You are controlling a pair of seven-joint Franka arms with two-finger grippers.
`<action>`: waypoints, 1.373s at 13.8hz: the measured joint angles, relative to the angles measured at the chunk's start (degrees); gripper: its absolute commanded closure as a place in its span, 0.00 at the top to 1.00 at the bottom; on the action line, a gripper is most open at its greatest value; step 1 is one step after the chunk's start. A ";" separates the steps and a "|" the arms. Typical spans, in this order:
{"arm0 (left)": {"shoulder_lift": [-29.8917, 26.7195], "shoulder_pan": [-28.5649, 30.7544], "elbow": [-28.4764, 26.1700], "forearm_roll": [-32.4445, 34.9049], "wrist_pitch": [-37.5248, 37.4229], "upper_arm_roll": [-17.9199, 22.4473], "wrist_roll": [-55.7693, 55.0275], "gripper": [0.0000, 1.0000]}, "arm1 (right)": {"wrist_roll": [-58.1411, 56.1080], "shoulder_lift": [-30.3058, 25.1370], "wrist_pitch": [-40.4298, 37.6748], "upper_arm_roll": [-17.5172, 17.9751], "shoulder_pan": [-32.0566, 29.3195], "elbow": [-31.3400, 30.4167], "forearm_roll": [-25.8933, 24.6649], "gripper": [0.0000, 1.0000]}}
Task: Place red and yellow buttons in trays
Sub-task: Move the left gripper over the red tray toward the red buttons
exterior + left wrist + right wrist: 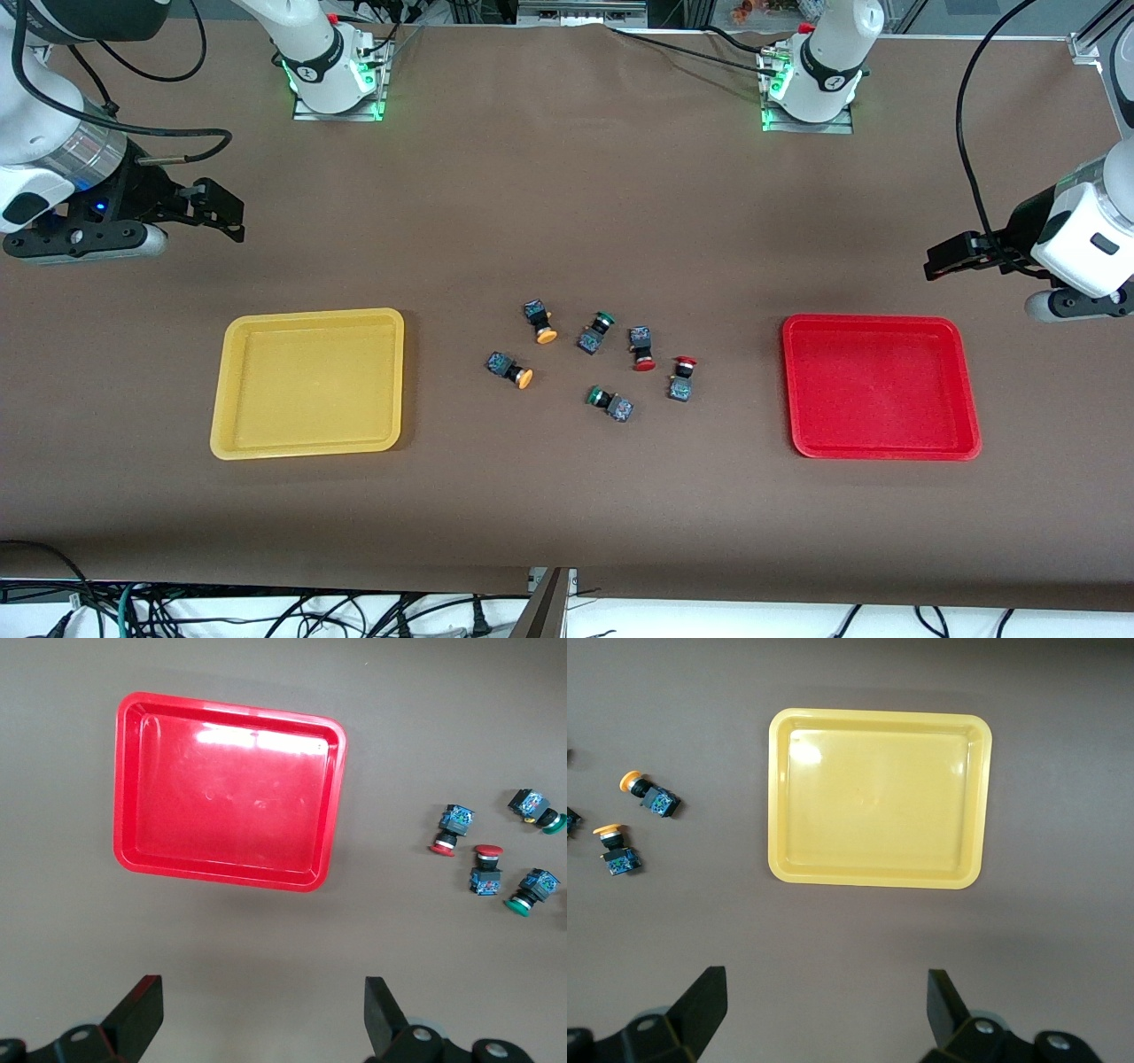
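Note:
Two yellow-capped buttons (539, 322) (509, 368) and two red-capped buttons (641, 347) (681, 378) lie on their sides mid-table, between the empty yellow tray (306, 383) and the empty red tray (880, 386). My right gripper (221, 213) is open and empty, in the air over bare table by the yellow tray (879, 797). Its wrist view shows both yellow buttons (649, 794) (617, 850). My left gripper (941, 261) is open and empty, over bare table by the red tray (229, 790). Its wrist view shows both red buttons (450, 828) (485, 873).
Two green-capped buttons (597, 332) (610, 402) lie among the others, one between the yellow and red pairs, one nearer the front camera. The brown table cover (567, 496) ends at a front edge with cables below it. The arm bases (332, 71) (811, 84) stand along the back.

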 measured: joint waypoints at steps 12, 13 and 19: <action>13.15 -10.60 -0.05 -0.09 12.90 -0.74 -9.04 1.00 | 0.00 0.00 -0.06 0.02 0.01 0.00 0.21 1.00; 14.45 -12.00 -0.06 -0.09 15.25 -0.81 -11.37 1.00 | 0.00 0.00 -0.06 0.03 0.02 0.01 0.24 1.00; 23.07 -17.77 -0.13 -0.09 28.46 -0.92 -18.40 1.00 | 0.00 0.00 -0.05 0.03 0.01 0.01 0.28 1.00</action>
